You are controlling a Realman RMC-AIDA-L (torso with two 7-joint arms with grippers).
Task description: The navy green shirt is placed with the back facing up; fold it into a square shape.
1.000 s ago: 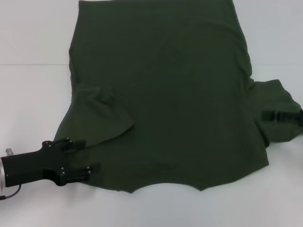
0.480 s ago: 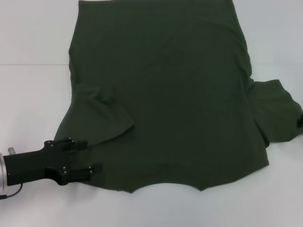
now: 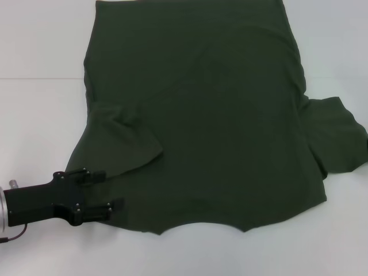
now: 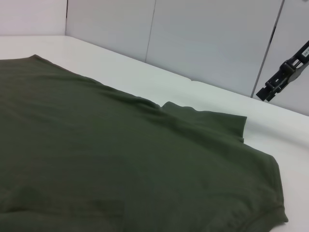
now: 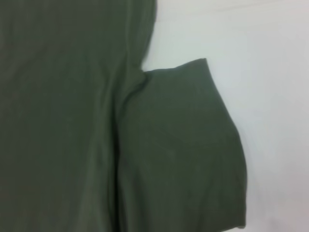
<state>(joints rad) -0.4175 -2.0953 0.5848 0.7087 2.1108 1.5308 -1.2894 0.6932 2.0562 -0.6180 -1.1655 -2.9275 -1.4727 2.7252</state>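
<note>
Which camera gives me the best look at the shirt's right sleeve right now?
The right wrist view: the right sleeve fills it, lying flat and spread on the white table, its hem and underarm crease clear. The head view shows it small at the frame's edge. The left wrist view sees it low and foreshortened.

shirt (image 3: 201, 115) hem cropped, right pincer (image 4: 285, 72) partly cropped

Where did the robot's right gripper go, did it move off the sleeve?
Yes. It slid away from the navy green shirt, off its right sleeve, out past that side's edge of the head view.
</note>
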